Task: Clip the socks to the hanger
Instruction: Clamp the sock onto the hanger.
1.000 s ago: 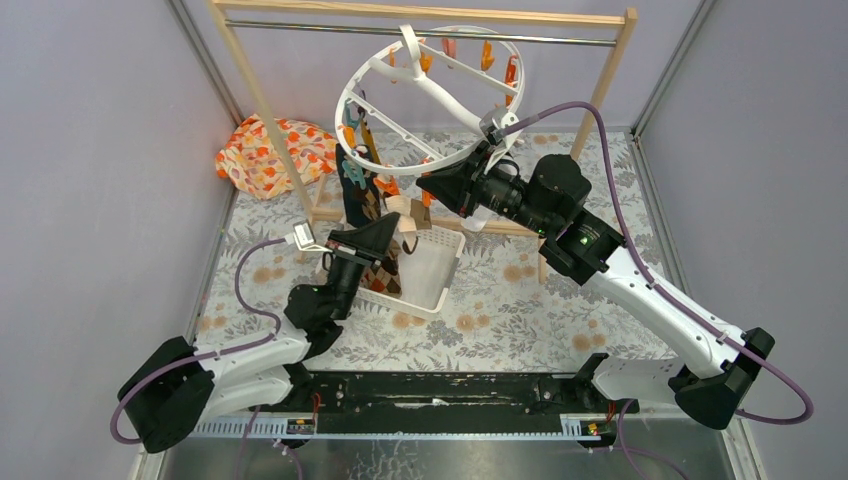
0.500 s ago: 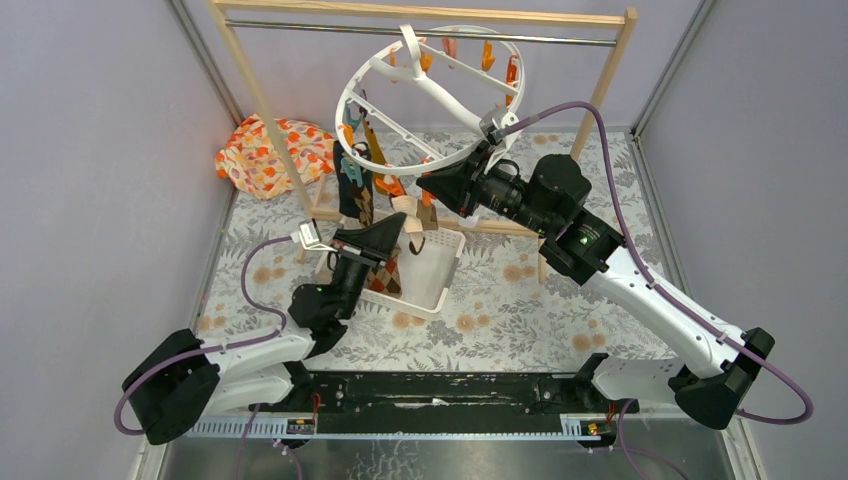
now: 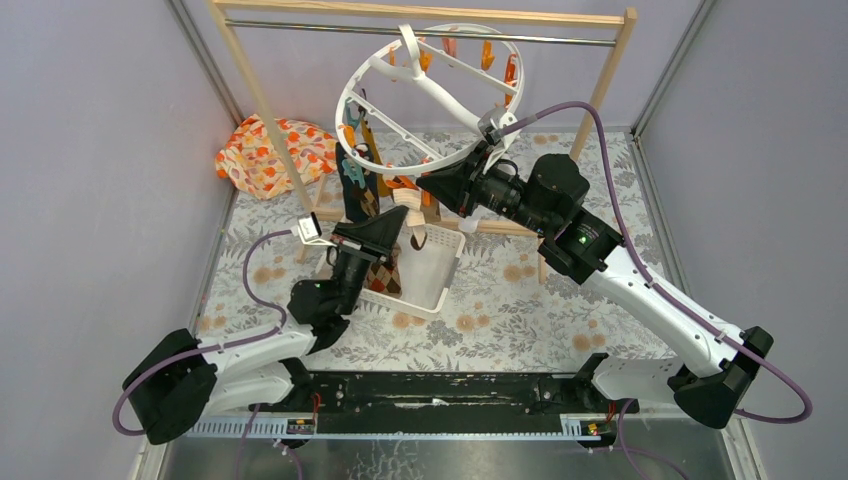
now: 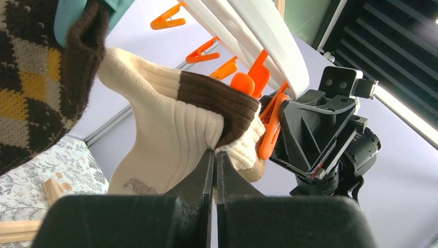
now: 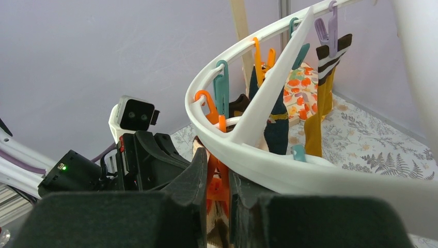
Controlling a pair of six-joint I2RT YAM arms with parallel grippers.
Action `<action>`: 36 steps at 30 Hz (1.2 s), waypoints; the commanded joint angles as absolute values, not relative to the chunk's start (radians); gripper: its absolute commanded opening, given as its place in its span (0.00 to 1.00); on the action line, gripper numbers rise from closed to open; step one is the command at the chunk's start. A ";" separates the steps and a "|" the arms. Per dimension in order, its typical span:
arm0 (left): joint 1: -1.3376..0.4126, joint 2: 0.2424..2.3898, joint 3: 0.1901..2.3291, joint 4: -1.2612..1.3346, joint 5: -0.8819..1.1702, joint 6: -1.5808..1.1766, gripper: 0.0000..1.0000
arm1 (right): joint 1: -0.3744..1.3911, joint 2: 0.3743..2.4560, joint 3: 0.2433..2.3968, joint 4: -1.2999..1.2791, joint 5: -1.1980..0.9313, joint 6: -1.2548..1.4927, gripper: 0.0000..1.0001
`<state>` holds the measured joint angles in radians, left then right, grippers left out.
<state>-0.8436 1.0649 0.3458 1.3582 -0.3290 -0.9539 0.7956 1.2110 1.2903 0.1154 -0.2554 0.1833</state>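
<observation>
The white ring hanger (image 3: 430, 95) hangs tilted from the rail, with orange and teal clips. My left gripper (image 4: 215, 153) is shut on a cream sock with a brown cuff (image 4: 170, 134) and holds it up under the ring's near edge. My right gripper (image 5: 217, 170) is shut on an orange clip (image 5: 218, 181) that hangs from the ring (image 5: 268, 160), right at the sock's cuff. A dark argyle sock (image 4: 31, 88), a navy sock (image 5: 279, 129) and a mustard sock (image 5: 317, 124) hang clipped on the ring. In the top view the two grippers, left (image 3: 402, 222) and right (image 3: 425, 185), meet below the ring.
A white slotted basket (image 3: 432, 272) with a sock in it stands under the grippers. The wooden rail frame (image 3: 420, 14) spans the back. An orange-flowered cloth bundle (image 3: 270, 150) lies at the back left. Purple walls close in on both sides.
My left gripper has risen slightly with the cream sock toward the ring. The right arm holds about the same place at the clip.
</observation>
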 commanded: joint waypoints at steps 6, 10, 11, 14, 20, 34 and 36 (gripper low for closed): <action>-0.850 1.062 0.380 1.426 -0.335 -0.904 0.00 | 0.797 1.203 1.302 0.095 -0.309 0.168 0.00; -0.849 1.025 0.374 1.403 -0.355 -0.880 0.00 | 0.796 1.204 1.301 0.095 -0.307 0.167 0.00; -0.850 1.017 0.374 1.397 -0.357 -0.873 0.00 | 0.796 1.204 1.302 0.095 -0.308 0.167 0.00; -0.850 1.002 0.376 1.388 -0.364 -0.859 0.00 | 0.796 1.206 1.301 0.094 -0.308 0.167 0.00; -0.849 1.017 0.377 1.402 -0.354 -0.864 0.00 | 0.796 1.201 1.293 0.091 -0.305 0.167 0.00; -0.849 1.043 0.387 1.413 -0.340 -0.875 0.00 | 0.796 1.206 1.308 0.061 -0.326 0.153 0.20; -0.849 1.042 0.389 1.412 -0.341 -0.872 0.00 | 0.796 1.204 1.306 0.060 -0.322 0.151 0.27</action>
